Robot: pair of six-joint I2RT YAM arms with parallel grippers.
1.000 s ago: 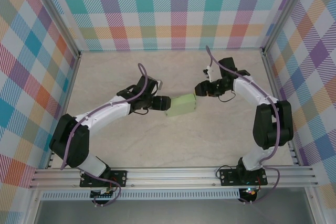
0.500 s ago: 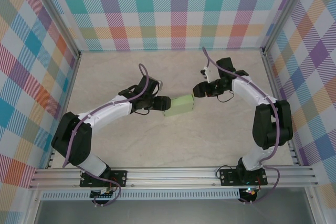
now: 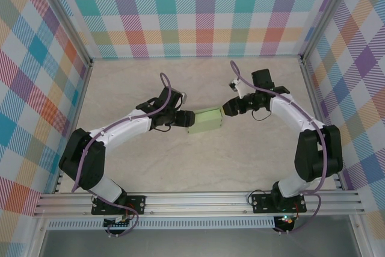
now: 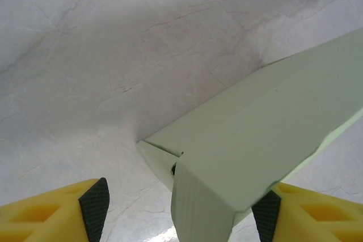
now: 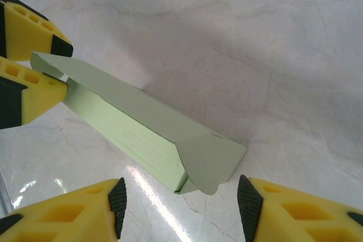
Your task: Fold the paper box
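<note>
From overhead, spotting the paper box flat on the marble-look table, mid-surface, with the left gripper at one end and the right gripper at the other. Over to the left wrist: jaws spread wide around a folded end flap, left pad clear of the card, right pad half hidden behind it, contact impossible to call. Switching to the right wrist: fingers parted too, straddling the near flap without touching, gripping nothing.
</note>
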